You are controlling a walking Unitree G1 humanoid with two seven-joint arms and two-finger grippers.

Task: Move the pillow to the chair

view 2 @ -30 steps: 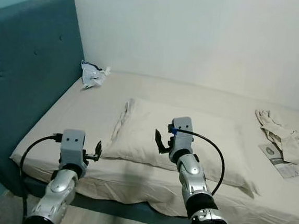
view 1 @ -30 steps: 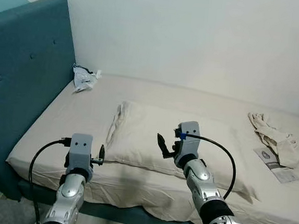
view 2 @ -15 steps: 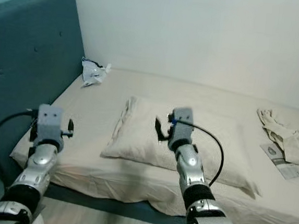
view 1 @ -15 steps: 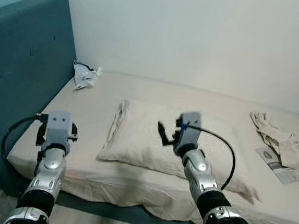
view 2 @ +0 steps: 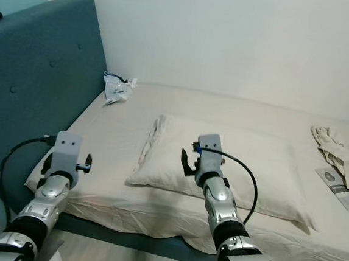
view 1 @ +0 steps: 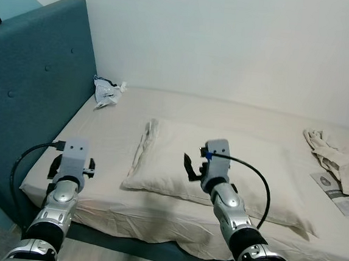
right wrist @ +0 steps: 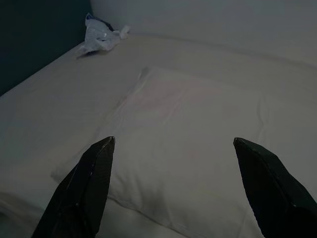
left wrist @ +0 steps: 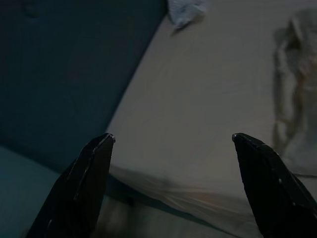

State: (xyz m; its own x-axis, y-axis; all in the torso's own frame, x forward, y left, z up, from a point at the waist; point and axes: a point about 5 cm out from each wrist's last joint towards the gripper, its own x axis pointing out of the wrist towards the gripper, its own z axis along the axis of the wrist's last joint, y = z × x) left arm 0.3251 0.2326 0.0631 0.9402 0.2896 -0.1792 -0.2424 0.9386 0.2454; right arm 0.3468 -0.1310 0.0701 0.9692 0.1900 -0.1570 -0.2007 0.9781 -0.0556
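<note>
A cream pillow (view 1: 165,163) lies flat in the middle of the bed (view 1: 106,137), its long side along the front edge. My right gripper (view 1: 194,169) hovers over the pillow's front half, open, and the right wrist view looks across the pillow (right wrist: 178,129) between its wide-apart fingers (right wrist: 89,188). My left gripper (view 1: 71,169) is open near the bed's front left corner, well left of the pillow. In the left wrist view the left gripper (left wrist: 172,136) frames bare sheet, and the pillow's rumpled end (left wrist: 297,89) lies off to one side.
A tall teal headboard (view 1: 32,81) stands along the bed's left side. A crumpled plastic bag (view 1: 107,92) lies in the far left corner. A pale garment (view 1: 334,153) and a printed leaflet (view 1: 340,194) lie at the right end. A white wall runs behind.
My left arm has swung away from the pillow's front left corner to the bed's left front edge. The right gripper stays over the pillow. The camera has shifted slightly.
</note>
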